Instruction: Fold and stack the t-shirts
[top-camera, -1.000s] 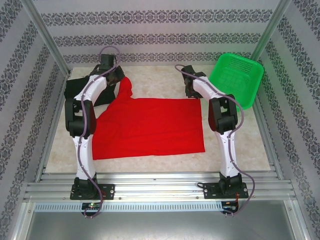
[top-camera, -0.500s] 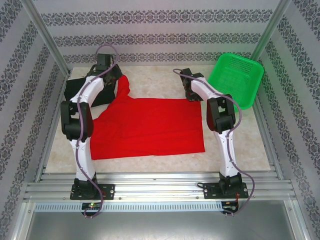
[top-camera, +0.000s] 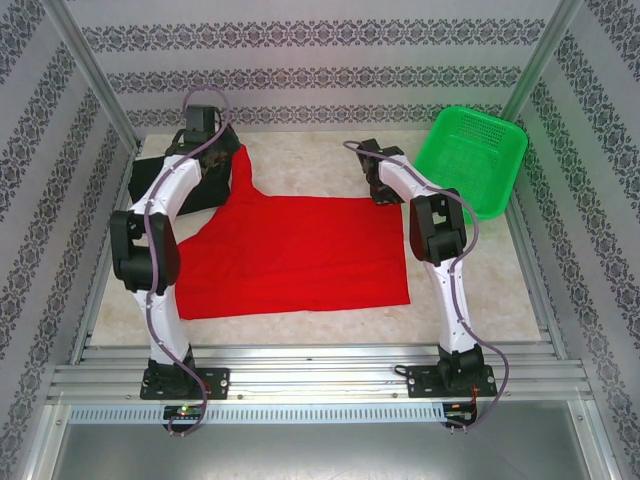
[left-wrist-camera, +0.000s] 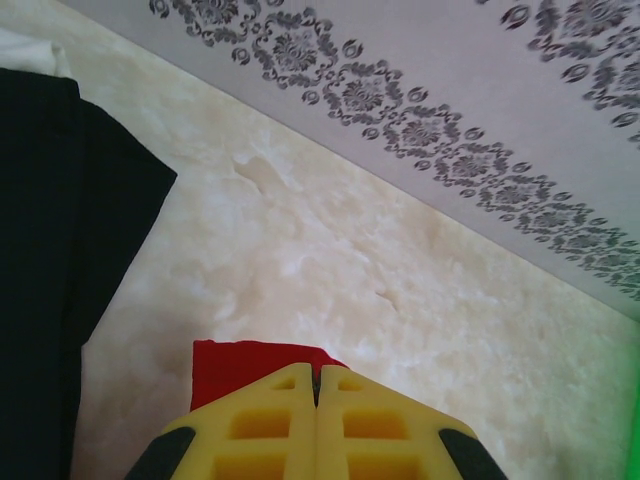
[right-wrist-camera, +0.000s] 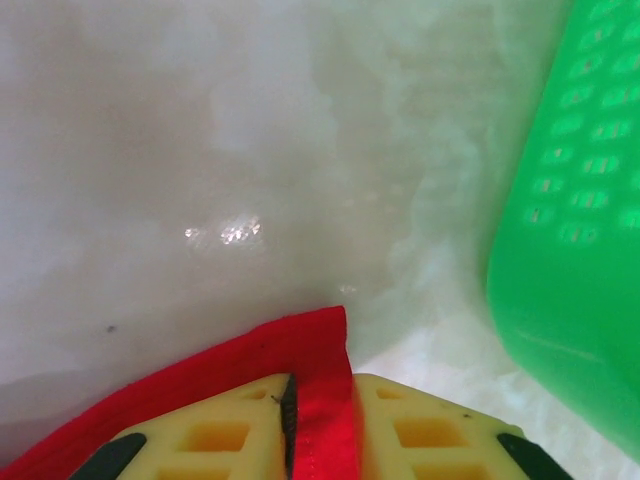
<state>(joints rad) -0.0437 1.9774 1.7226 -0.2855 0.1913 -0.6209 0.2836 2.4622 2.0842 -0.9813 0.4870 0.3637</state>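
Top external view: a bright red cloth t-shirt (top-camera: 300, 255) lies spread flat across the centre of the pale marbled table top (top-camera: 310, 165). Its upper left part is drawn out into a narrow strip that runs toward the upper left of the frame. The left gripper (top-camera: 232, 152) sits at the end of that strip. A plain black cloth t-shirt (top-camera: 148, 185) lies folded flat at the upper left, partly under the left arm and just beside the red strip. A green plastic mesh basket (top-camera: 470, 150) stands tilted at the upper right, apart from both shirts. The right gripper (top-camera: 385, 195) is at the upper right corner of the red shirt.

Left wrist view: the left gripper (left-wrist-camera: 317, 375) has its yellow fingers (left-wrist-camera: 260, 425) pressed together along a thin seam. The red cloth (left-wrist-camera: 240, 362) comes out from under the tips at bottom centre, so the jaws are clamped on the red shirt's edge. The black shirt (left-wrist-camera: 50, 250) fills the left side. The table top (left-wrist-camera: 330, 260) crosses the middle and a patterned wall panel (left-wrist-camera: 450, 90) sits at the upper right.

Right wrist view: the right gripper (right-wrist-camera: 320, 385) has a band of red fabric (right-wrist-camera: 322, 420) filling the gap between its yellow fingers (right-wrist-camera: 430, 430). It is still part open around the shirt corner, whose tip (right-wrist-camera: 300, 345) shows just above the fingers at bottom centre. The basket wall (right-wrist-camera: 570, 220) is at the right edge.
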